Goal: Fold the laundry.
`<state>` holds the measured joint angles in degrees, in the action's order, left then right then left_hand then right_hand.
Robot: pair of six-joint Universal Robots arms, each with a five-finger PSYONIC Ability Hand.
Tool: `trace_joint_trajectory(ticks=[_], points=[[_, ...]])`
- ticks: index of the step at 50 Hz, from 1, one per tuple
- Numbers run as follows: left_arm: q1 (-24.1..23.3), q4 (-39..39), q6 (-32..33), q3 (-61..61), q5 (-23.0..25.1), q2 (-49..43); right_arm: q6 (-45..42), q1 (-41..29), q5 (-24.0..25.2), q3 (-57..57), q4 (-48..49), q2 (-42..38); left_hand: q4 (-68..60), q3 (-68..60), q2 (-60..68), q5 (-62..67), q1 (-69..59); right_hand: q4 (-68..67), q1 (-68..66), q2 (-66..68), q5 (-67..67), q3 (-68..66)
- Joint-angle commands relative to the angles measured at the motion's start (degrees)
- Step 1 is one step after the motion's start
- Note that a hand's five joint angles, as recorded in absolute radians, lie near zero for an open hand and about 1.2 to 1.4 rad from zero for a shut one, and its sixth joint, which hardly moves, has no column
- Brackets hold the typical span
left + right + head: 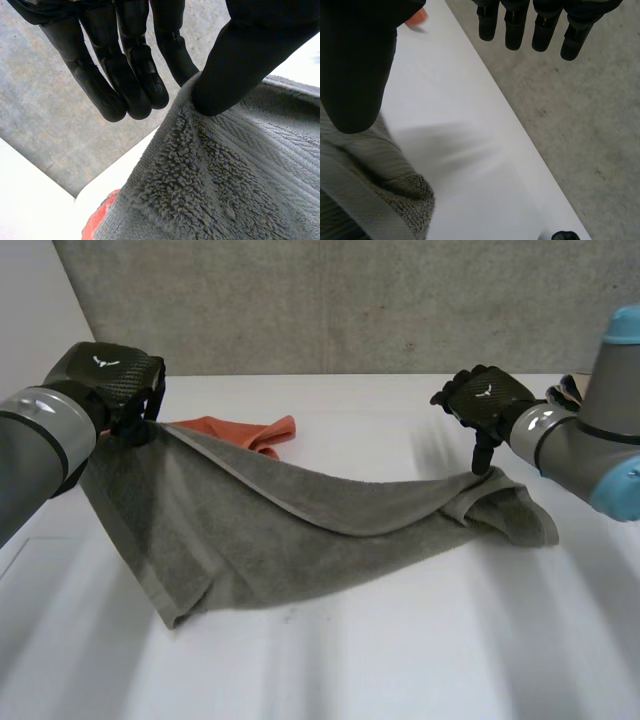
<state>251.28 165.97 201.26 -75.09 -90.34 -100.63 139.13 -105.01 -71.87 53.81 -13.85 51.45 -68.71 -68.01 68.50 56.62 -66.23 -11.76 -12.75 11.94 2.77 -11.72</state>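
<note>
The left robot hand (112,380) pinches one corner of the grey terry towel (300,520) aloft, and the rest trails across the white surface (400,640). The right robot hand (485,400), fingers straight, grips nothing and merely touches the far end. Risk: that unsecured end drags and bunches.

Rough grey concrete wall (350,300) along the far side, white table (400,640) in front, pale light streaks near.

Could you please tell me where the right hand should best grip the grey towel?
Probably the bunched end of the grey towel under the right hand, from above: it lies rumpled and raised off the table, and the left hand pinches the opposite corner.
</note>
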Motion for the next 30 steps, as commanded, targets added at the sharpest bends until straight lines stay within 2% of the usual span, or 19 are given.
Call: trace_joint_trajectory(ticks=[1,7,15,23,30], points=[[-0.3,1.5,0.0,0.1,-0.1,-0.6,-7.3,0.5,5.2,13.7,1.8,9.7,-11.3,-12.0,11.5,13.4,-13.8,-10.8,-9.8,10.7,9.8,-10.9],[-0.1,2.6,0.4,0.0,-0.2,-1.1,-17.3,1.6,8.1,19.9,2.3,10.2,-11.3,-12.0,11.5,13.4,-13.8,-28.0,-27.0,27.8,27.0,-28.0],[0.8,3.1,1.6,0.1,0.2,-3.2,-27.5,3.5,12.8,25.2,4.2,8.5,-11.3,-12.0,11.5,13.4,-13.8,-28.7,-27.7,28.5,27.7,-28.7],[2.0,5.3,1.8,0.7,0.4,-6.6,-30.1,4.2,15.2,26.8,13.6,4.4,-11.3,-12.0,11.5,13.4,-13.8,-28.7,-27.7,28.5,27.7,-28.7],[2.3,6.1,1.8,2.1,0.4,-9.6,-29.7,4.2,15.2,25.4,19.1,-0.2,-11.3,-12.0,11.5,13.4,-13.8,-35.7,-34.7,35.6,34.7,-35.8]])
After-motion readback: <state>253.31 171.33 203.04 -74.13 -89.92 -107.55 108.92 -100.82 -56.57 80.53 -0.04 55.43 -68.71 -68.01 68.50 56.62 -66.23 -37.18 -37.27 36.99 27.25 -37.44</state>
